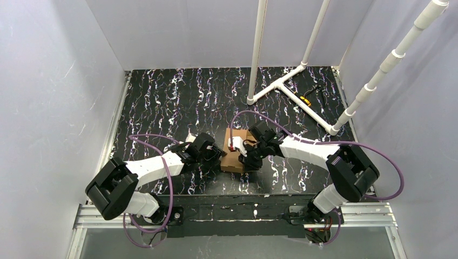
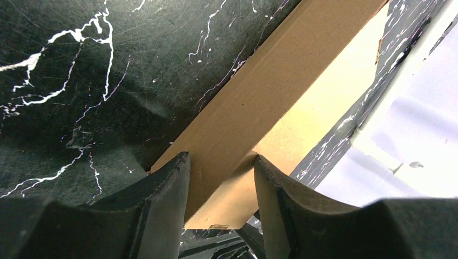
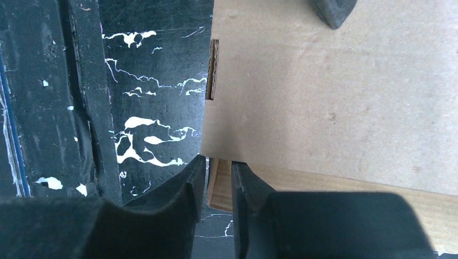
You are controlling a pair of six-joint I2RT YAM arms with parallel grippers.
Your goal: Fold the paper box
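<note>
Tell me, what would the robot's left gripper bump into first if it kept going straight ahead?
The paper box. The left gripper points right at its brown side wall, which sits between the fingers, so it would probably press into that cardboard almost at once.

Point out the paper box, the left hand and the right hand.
paper box (image 1: 232,161): top view, bare top panel.
left hand (image 2: 221,159): left wrist view, midway between its fingertips.
right hand (image 3: 219,162): right wrist view, midway between its fingertips.
</note>
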